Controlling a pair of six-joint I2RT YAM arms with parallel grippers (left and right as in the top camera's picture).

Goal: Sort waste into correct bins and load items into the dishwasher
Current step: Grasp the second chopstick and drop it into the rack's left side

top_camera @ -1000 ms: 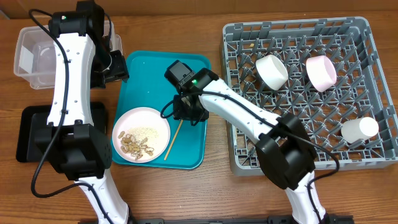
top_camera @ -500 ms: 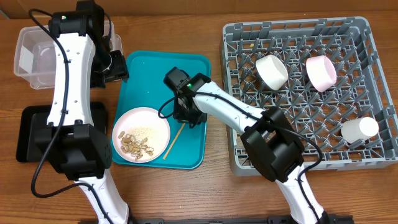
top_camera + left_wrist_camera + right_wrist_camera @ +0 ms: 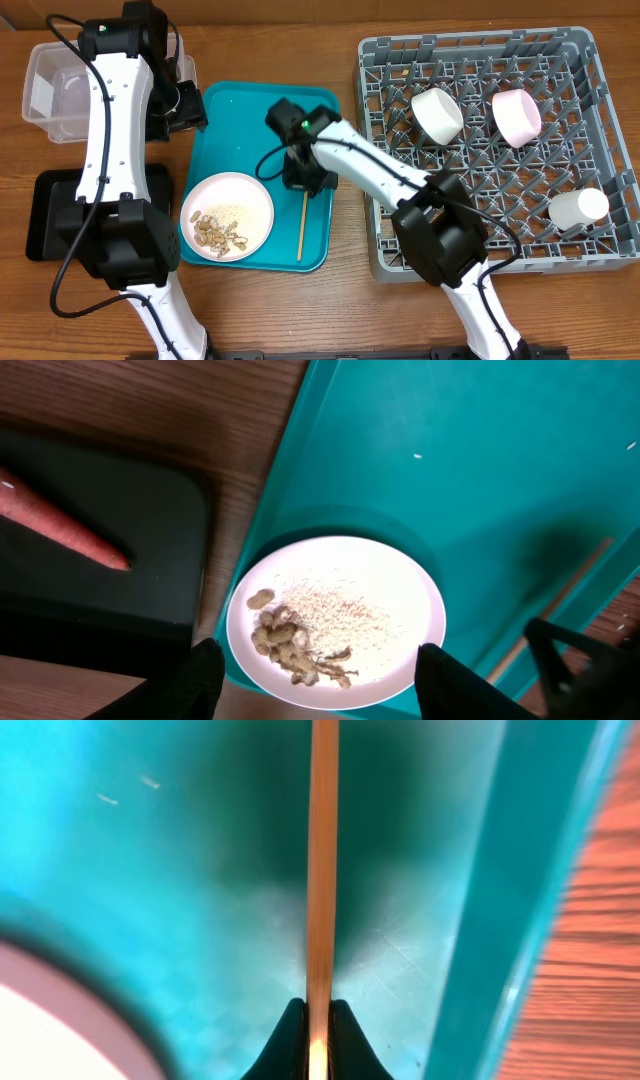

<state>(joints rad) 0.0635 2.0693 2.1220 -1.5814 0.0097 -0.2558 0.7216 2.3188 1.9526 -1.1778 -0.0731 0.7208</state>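
Over teal tray [image 3: 235, 110]: right tool [image 3: 318, 1020] pinched on chopstick [image 3: 322, 870] end; left tool [image 3: 320, 675] spread wide.

Glossy plastic, bare wood.
The teal tray [image 3: 200, 920] looked smooth and shiny; the chopstick [image 3: 322, 840] was matt, pale wood.

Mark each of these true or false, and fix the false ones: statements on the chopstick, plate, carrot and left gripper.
1. The right gripper is shut on a chopstick. True.
2. The plate sits in the dish rack. False: it lies on the teal tray.
3. The carrot lies in the black tray. True.
4. The left gripper holds the peanuts. False: it is open and empty, and the peanuts lie on the plate.
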